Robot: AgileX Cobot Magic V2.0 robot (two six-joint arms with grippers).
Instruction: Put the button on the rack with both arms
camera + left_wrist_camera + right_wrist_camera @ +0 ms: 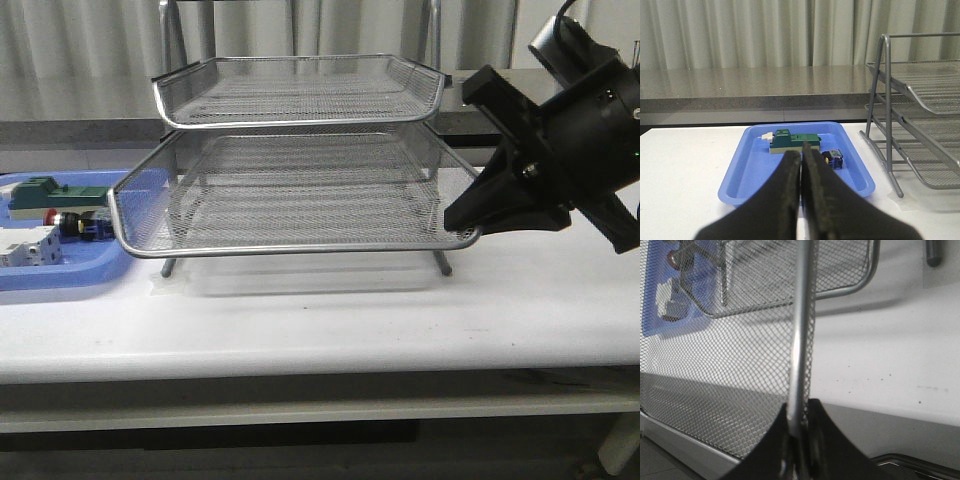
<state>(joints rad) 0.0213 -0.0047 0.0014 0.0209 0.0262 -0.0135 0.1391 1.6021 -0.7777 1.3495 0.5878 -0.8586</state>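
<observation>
The right black gripper (468, 222) reached in from the right side of the white table (330, 310), its bulky black arm angled down and leftward. Its jaws were clamped on the rim of the lower tier of the silver wire-mesh two-tier rack (300, 150); the right wrist view showed the chrome rim wire running straight into the narrow gap between the two black fingers (775, 440), mesh on one side and bare table on the other. The grip sat at the tier's front right corner, and that tier stood pulled forward of the top one.

The left black gripper (801, 160) did not appear in the front view. In its own wrist view its jaws were pressed together with nothing between them, held above the table and pointed toward the flat blue plastic tray (740, 175).

The small push-button switch with red cap and black-and-blue body (78, 224) lay on its side in that tray, left of the rack and well apart from both grippers. It lay just beyond the left fingertips, slightly to one side. Just behind it lay a green-and-beige block (792, 141); a white breaker-like block (25, 245) sat at the tray's near left.

A grey ledge (740, 85) and pale curtains (765, 30) closed the background.
</observation>
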